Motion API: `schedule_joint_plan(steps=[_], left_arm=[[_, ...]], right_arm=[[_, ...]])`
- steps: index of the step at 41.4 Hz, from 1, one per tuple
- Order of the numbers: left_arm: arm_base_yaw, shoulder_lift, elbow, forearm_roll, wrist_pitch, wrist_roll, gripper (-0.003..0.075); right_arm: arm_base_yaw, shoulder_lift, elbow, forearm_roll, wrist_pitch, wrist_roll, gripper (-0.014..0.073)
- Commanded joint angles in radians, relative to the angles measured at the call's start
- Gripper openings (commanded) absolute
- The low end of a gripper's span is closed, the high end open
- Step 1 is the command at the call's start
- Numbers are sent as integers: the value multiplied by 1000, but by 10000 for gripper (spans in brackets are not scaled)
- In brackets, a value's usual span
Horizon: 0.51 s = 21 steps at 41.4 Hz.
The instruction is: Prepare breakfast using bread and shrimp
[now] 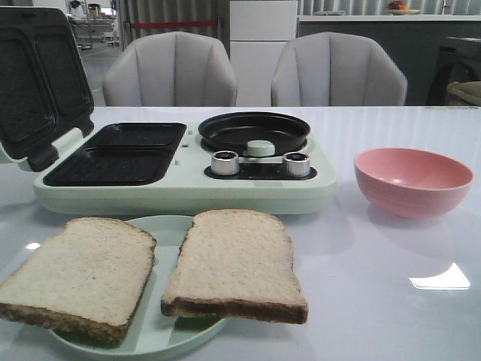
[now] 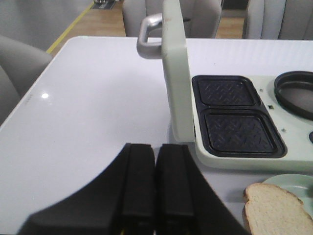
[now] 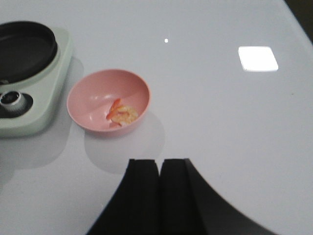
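Both claws closed, empty | left claw (image 2: 155, 188) above table (image 2: 98, 122) | right claw (image 3: 159, 196) near shrimp (image 3: 122, 114)

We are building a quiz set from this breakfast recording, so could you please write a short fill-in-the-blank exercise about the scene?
1. The two slices of bread lie on a pale green ____.
2. The shrimp sit inside the ____ bowl.
3. The lid of the sandwich maker stands ____.
4. The jaws of the left gripper and the right gripper are both ____.

Missing words: plate; pink; open; shut
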<state>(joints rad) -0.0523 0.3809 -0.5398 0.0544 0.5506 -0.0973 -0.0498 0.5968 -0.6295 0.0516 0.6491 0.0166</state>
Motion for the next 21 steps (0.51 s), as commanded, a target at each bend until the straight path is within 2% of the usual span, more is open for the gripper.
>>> schedule_joint_plan(steps=[1,6,9,13,16,18,21], left_arm=[[-6,17,-10,-10,-82,-2,104],[-6,17,6,-10,-82,-2,104],[-6,17,8,-10,-77,-2,104],[-6,17,8,-7,-73,-2,130],[-6,17,8,-1,-73,-2,202],[-6,17,8,7,-73,-2,290],[-6,17,8,16,-73,-2,417]], right_arm=[[-1,50,-32,-21,-35,-9,36],[-1,104,-32,-52,-16,-9,37],[-1,126,-32,-73,-11,-10,66],[-1,133,-32,-80,-10,-10,226],[-1,133,-32,-80,-11,-10,392],[-1,132,-32,-80,-11,-10,475],[-1,132,-32,-80,-11,-10,542]])
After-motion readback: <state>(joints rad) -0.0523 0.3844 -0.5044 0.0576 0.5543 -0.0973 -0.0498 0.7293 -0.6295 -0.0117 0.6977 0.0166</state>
